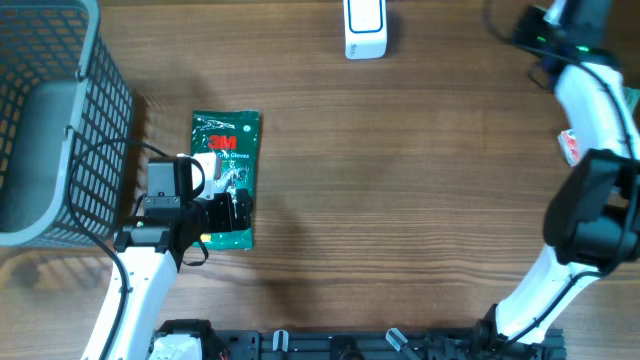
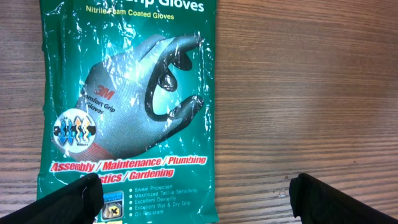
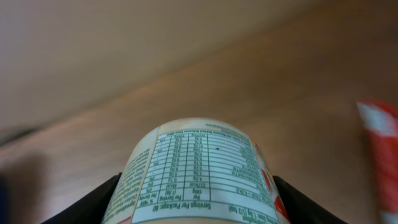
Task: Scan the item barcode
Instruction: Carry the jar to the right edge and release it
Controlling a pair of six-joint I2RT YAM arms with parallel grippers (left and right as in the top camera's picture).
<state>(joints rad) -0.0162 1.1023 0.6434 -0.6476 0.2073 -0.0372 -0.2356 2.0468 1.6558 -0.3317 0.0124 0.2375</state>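
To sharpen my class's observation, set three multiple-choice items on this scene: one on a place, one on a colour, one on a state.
1. In the overhead view, the mesh basket stands at: A the left; B the centre; C the right.
2. The glove packet is mainly: A red; B green; C blue.
3. The left gripper is: A open; B shut on the packet; C out of view.
Answers: 1 A, it fills the left edge. 2 B, its wrapper is green. 3 A, its fingers stand wide apart.
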